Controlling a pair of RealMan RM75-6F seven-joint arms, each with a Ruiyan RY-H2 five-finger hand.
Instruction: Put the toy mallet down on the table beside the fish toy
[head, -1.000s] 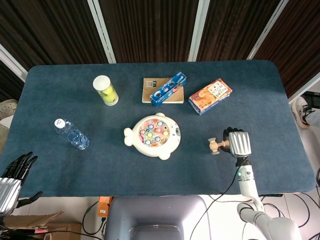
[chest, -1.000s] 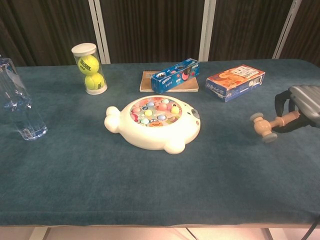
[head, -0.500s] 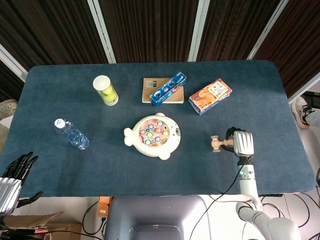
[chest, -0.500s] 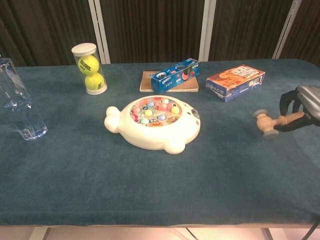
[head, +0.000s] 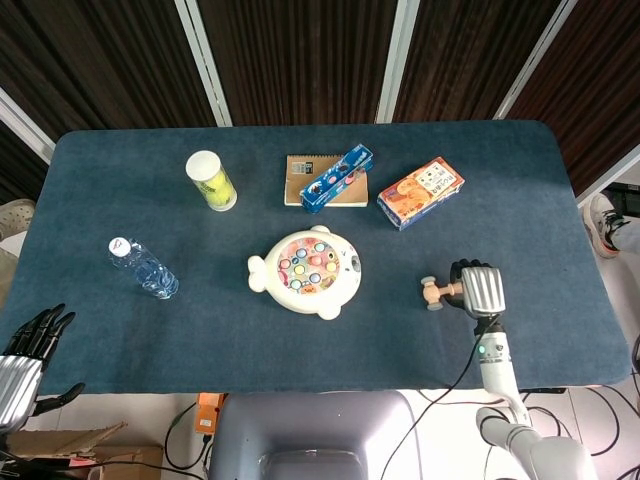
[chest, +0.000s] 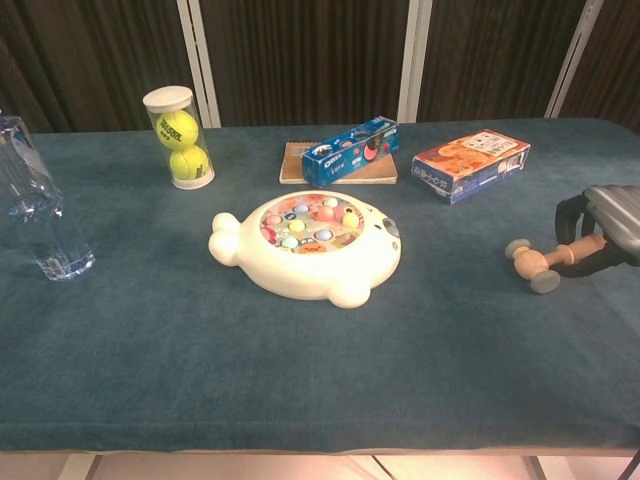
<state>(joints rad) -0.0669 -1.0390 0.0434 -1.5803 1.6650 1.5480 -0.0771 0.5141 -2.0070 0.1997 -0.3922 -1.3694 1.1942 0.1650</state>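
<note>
The white fish toy (head: 308, 270) (chest: 310, 245), with coloured pegs on top, lies in the middle of the blue table (head: 560, 200). To its right, my right hand (head: 480, 288) (chest: 610, 225) grips the handle of the wooden toy mallet (head: 434, 293) (chest: 535, 267). The mallet head points toward the fish and sits low at the cloth; I cannot tell if it touches. A clear gap separates mallet and fish. My left hand (head: 28, 342) hangs off the table's front left corner with fingers spread, holding nothing.
At the back left stands a tennis ball tube (head: 211, 180) (chest: 178, 137). A water bottle (head: 143, 268) (chest: 35, 210) stands at the left. Behind the fish, a blue cookie box (head: 337, 178) (chest: 350, 151) lies on a notebook, beside an orange box (head: 421, 192) (chest: 470, 164).
The right hand lifted the mallet slightly half a second ago and has now lowered it to the cloth, a touch further right. The left hand has not moved.
</note>
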